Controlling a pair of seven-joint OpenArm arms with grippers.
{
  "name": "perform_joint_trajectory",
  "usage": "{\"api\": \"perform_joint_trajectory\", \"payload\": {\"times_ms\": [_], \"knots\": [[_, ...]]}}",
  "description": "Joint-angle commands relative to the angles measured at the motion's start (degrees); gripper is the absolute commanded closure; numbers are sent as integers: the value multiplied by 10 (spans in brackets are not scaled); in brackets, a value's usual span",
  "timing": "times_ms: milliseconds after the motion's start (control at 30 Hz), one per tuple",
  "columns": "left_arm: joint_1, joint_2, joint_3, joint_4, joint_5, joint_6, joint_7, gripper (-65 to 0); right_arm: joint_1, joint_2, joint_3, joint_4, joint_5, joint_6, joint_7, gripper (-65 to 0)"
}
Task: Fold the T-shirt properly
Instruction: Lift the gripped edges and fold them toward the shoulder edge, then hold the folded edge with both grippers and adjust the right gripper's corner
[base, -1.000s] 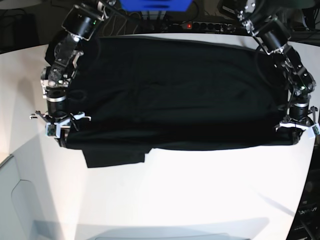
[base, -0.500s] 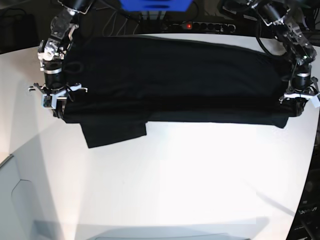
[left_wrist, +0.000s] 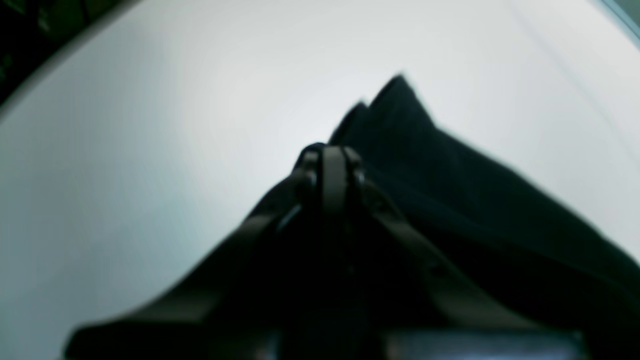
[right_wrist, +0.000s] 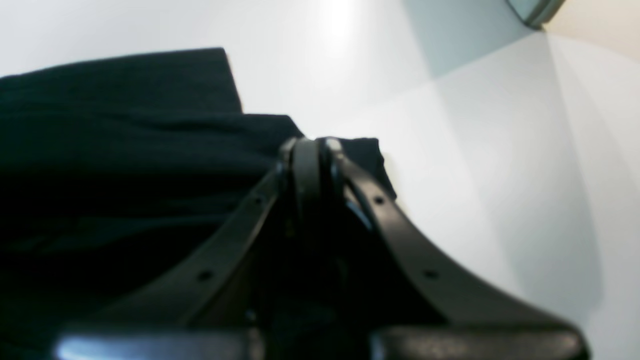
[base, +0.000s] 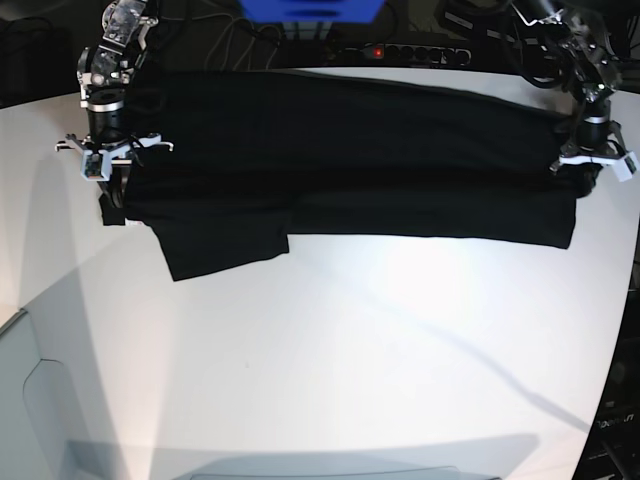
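Note:
The black T-shirt (base: 350, 150) lies stretched across the far part of the white table (base: 330, 350), folded over on itself, with a sleeve (base: 225, 245) sticking out at the front left. No print shows, but a small white tag does at the left end. My right gripper (base: 112, 190) is shut on the shirt's left edge; in the right wrist view its jaws (right_wrist: 310, 150) pinch black cloth (right_wrist: 125, 130). My left gripper (base: 580, 175) is shut on the shirt's right edge; in the left wrist view it (left_wrist: 330, 155) holds a cloth corner (left_wrist: 400, 115).
A power strip (base: 405, 52) with a red light and a blue object (base: 310, 8) lie beyond the table's far edge. A grey bin edge (base: 20, 400) sits at the front left. The table's right edge (base: 625, 330) is close to my left arm.
Both grippers have pulled the shirt's held front edge away from the camera, toward the table's far side. The fold has narrowed and more white table shows in front.

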Motion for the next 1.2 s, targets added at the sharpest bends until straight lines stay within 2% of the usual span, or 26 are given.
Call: {"api": "perform_joint_trajectory", "payload": {"times_ms": [0, 200, 533, 833, 1000, 1167], "knots": [[0, -14, -3, 9, -7, 0, -18, 0, -1, 5, 2, 0, 8, -2, 19, 0], [-3, -5, -2, 11, -6, -1, -16, 0, 1, 18, 0, -32, 5, -2, 17, 0], [9, -7, -5, 28, -12, -1, -18, 0, 5, 18, 2, -33, 7, -2, 22, 0], [21, 12, -64, 120, -13, -1, -13, 0, 17, 17, 4, -33, 7, -2, 21, 0], [26, 14, -64, 111, -9, -1, -13, 0, 19, 15, 26, -33, 7, -2, 22, 0], [29, 14, -60, 56, -12, -1, -13, 0, 15, 17, 27, -33, 7, -2, 22, 0]]}}
